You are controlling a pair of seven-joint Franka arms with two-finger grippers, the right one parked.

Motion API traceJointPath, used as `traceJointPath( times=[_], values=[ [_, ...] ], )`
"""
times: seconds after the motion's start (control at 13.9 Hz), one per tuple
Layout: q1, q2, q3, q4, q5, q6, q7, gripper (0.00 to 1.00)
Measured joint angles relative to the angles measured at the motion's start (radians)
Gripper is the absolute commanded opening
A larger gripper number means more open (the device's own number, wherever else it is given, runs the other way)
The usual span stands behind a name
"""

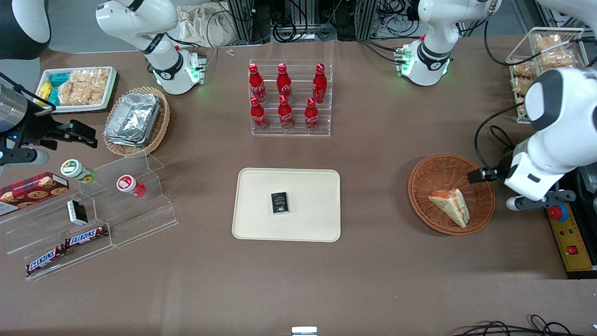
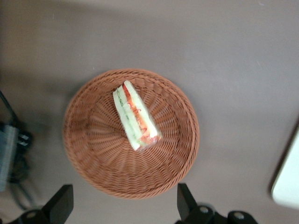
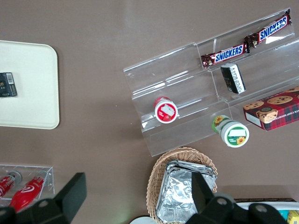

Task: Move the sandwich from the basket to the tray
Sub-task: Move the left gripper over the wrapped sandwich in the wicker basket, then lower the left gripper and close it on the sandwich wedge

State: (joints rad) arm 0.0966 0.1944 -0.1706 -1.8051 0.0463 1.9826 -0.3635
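Observation:
The sandwich [image 1: 451, 204], a white-bread wedge with red and green filling, lies in the round reddish-brown wicker basket [image 1: 426, 179]. The left gripper [image 1: 482, 174] hangs above the basket's rim at the working arm's end, apart from the sandwich. In the left wrist view the sandwich [image 2: 135, 116] lies in the middle of the basket [image 2: 93, 154], and the gripper [image 2: 124, 205] is open and empty, its black fingers [image 2: 60, 205] wide apart above the rim. The cream tray [image 1: 261, 186] lies mid-table and its corner shows in the wrist view [image 2: 287, 182].
A small black packet [image 1: 280, 203] lies on the tray. A clear rack of red bottles [image 1: 289, 98] stands farther from the camera than the tray. A yellow control box [image 1: 569, 238] and cables sit beside the basket. A wire bin of snacks [image 1: 541, 60] stands behind the working arm.

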Motion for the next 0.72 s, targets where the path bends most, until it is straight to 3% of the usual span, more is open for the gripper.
traceJointPath(
  times=[0.29, 0.72],
  values=[
    [0.000, 0.021, 0.007, -0.179, 0.000, 0.235, -0.219, 1.00],
    [0.001, 0.075, 0.028, -0.200, 0.000, 0.274, -0.268, 1.00]
  ],
)
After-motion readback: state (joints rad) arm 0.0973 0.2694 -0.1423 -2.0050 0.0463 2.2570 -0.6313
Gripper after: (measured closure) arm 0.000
